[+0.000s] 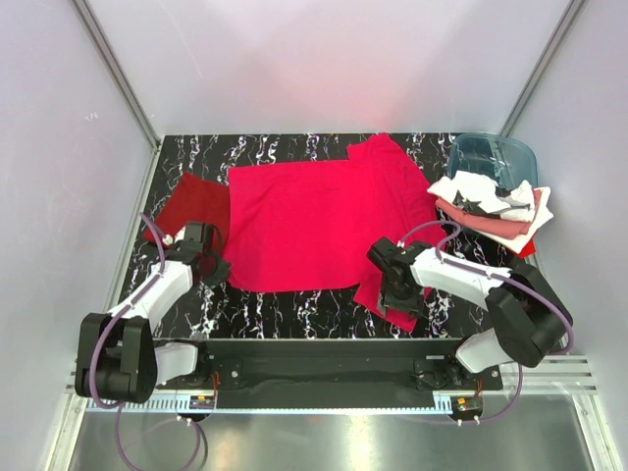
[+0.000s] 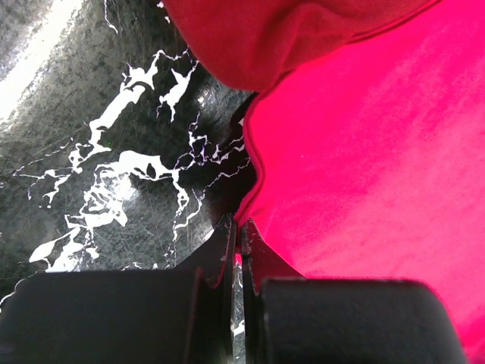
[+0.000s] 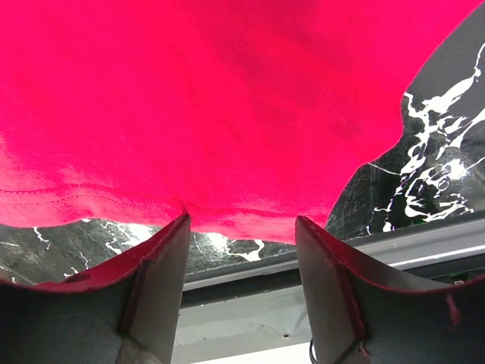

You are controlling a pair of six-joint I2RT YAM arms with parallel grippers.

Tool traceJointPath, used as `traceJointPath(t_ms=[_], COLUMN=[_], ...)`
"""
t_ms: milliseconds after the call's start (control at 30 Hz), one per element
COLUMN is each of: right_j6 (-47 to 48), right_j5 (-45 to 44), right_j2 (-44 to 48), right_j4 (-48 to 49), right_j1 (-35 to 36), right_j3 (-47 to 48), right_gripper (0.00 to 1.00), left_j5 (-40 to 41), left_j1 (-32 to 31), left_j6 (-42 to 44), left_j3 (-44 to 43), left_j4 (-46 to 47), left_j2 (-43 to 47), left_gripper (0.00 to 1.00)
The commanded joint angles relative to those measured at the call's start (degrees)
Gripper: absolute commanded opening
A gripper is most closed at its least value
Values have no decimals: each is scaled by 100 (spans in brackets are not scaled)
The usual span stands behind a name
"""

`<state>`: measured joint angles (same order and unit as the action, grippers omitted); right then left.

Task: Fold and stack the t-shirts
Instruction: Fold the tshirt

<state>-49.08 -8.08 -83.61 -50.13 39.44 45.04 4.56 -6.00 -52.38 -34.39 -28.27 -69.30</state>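
A bright crimson t-shirt (image 1: 314, 224) lies spread flat across the middle of the black, white-veined table (image 1: 285, 306), with one sleeve reaching toward the far edge and the other lying at the near right corner of the cloth. A darker red t-shirt (image 1: 194, 201) lies at its left, partly tucked under the crimson one's left edge. At the right side of the table sits a stack of folded t-shirts (image 1: 496, 208): a white one with dark marks on top, salmon pink beneath it and red at the bottom. It rests just in front of a translucent blue-teal tub (image 1: 491, 155) in the far right corner and seems to touch it. The left hand (image 1: 216, 267) is at the near left corner of the crimson shirt. In the left wrist view its fingers are pressed together on the shirt's hem, with only a sliver of crimson cloth showing between them, so the left hand (image 2: 240, 236) is pinching the bright crimson t-shirt (image 2: 379, 152) right where it meets the table (image 2: 114, 152). The darker red t-shirt (image 2: 288, 38) shows as a fold beyond it. The right hand (image 1: 400, 294) is low over the near right sleeve. In the right wrist view its fingers stand wide apart, holding nothing, so the right hand (image 3: 242, 220) is spread at the stitched hem of the bright crimson t-shirt (image 3: 227, 98). The hem runs across the gap between the fingertips, with the table (image 3: 439, 152) and its metal rail (image 3: 424, 246) visible below.
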Motion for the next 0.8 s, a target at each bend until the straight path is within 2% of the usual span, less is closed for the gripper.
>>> traceJointPath(t_ms=[0, 233, 367, 467, 500, 600, 633, 767], right_j6=[-154, -111, -110, -76, -58, -40, -32, -49], right_j5=[-221, -265, -229, -169, -133, -19, -19, 51], right_j2=[-146, -568, -656, -665, -613, -385, -236, 11], right_j4=[65, -111, -146, -120, -94, 29, 73, 100], right_j1=[46, 46, 46, 46, 46, 46, 37, 46], right_j3=[154, 418, 471, 471, 454, 322, 217, 120], right_gripper=[63, 60, 54, 40, 31, 13, 1, 0], left_j5=[-131, -25, 1, 1, -16, 1, 19, 63], left_j1=[29, 29, 29, 29, 29, 29, 29, 29], left_j6=[44, 17, 0, 17, 17, 35, 44, 26], left_j3=[20, 82, 117, 126, 126, 134, 135, 161], left_j4=[199, 138, 138, 112, 120, 94, 76, 111], left_j2=[258, 610, 777, 821, 856, 926, 944, 1102], left_gripper=[0, 0, 0, 0, 0, 0, 0, 0])
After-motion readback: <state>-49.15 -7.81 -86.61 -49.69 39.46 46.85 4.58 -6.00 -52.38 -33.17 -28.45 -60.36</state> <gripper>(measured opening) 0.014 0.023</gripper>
